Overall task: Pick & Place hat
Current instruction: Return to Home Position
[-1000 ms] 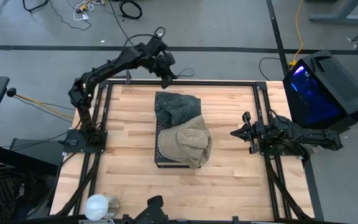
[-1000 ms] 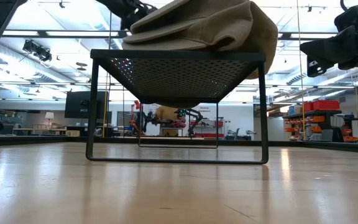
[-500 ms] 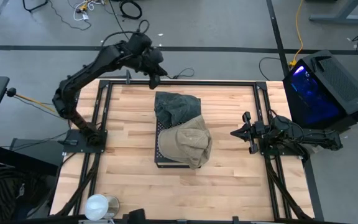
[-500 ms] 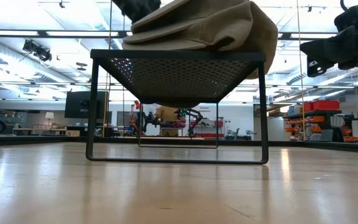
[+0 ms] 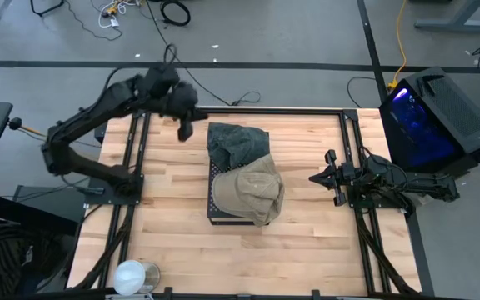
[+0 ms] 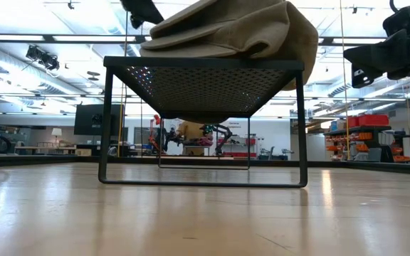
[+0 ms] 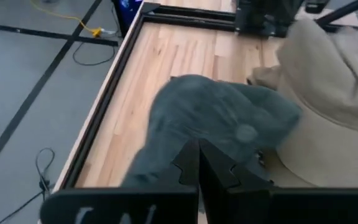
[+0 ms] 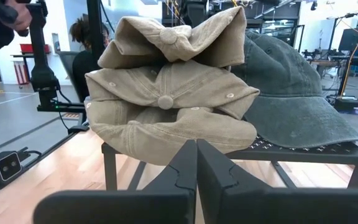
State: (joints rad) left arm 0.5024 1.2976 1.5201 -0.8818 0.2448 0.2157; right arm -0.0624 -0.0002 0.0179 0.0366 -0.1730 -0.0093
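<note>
- Tan, soft-looking cloth: two tan caps [image 8: 166,106] stacked one on the other. They're crumpled, with stitched panels, little eyelets and a button on each crown. They sit on the end of the shelf nearest the low camera.
- Gray-green cloth right beside them, touching: the gray caps [image 5: 238,143], smoother and rounder. I can only make out one lump, so no idea how many layers.
- One shelf [image 6: 205,82], black perforated metal on thin legs, standing mid-surface.
- Surface [image 5: 173,242] is pale butcher-block wood inside a black frame.
- Left gripper [image 7: 197,146] hangs in the air just left of the gray caps, not touching them. Its fingers are pressed together with nothing in them.
- Right gripper [image 8: 196,146] is parked at the surface's right edge, pointing at the shelf. Its fingers are closed too and it's empty.
</note>
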